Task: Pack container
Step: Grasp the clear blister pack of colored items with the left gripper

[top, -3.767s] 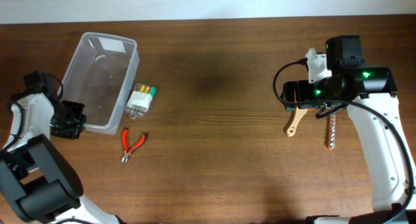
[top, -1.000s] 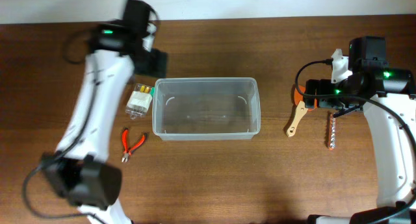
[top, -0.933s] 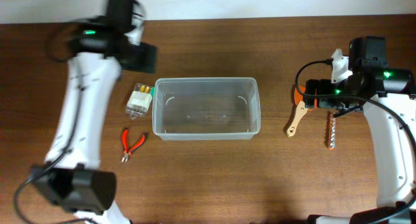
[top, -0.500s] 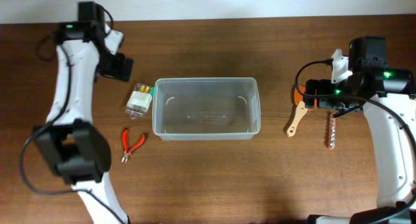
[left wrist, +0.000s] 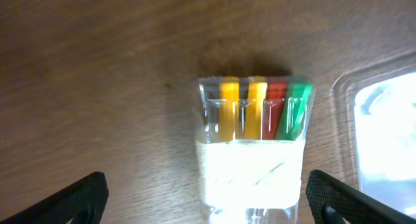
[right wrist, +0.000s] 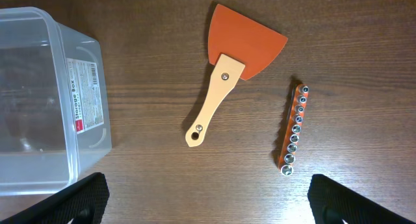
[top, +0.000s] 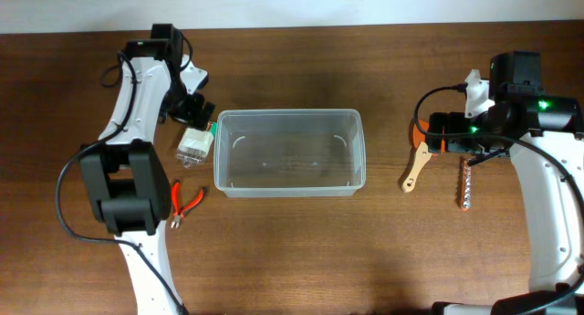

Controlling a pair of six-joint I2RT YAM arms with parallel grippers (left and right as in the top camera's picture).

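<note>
Toward the left edge of the brown wooden table (top: 292, 251), our left gripper (left wrist: 209, 201) hangs over a small clear plastic case of yellow, red and green pieces (left wrist: 253, 146), jaws spread wide and holding nothing. The clear rectangular plastic container (top: 290, 114) sits upright and empty near the middle of the table, a little toward the left edge, with the case just beside its left end. A pair of red-handled pliers (top: 185, 203) lies close by, nearer the edge where the arms are mounted. Toward the right edge, our right gripper (right wrist: 209, 201) is likewise wide open and empty above an orange scraper with a pale wooden handle (right wrist: 224, 94) and an orange rail of small metal sockets (right wrist: 294, 130), both well apart from the container. We judge that packing has not begun and the first pick is in hand: next we must lower the left arm, straddle the case, close on it, then lift it over the rim.
</note>
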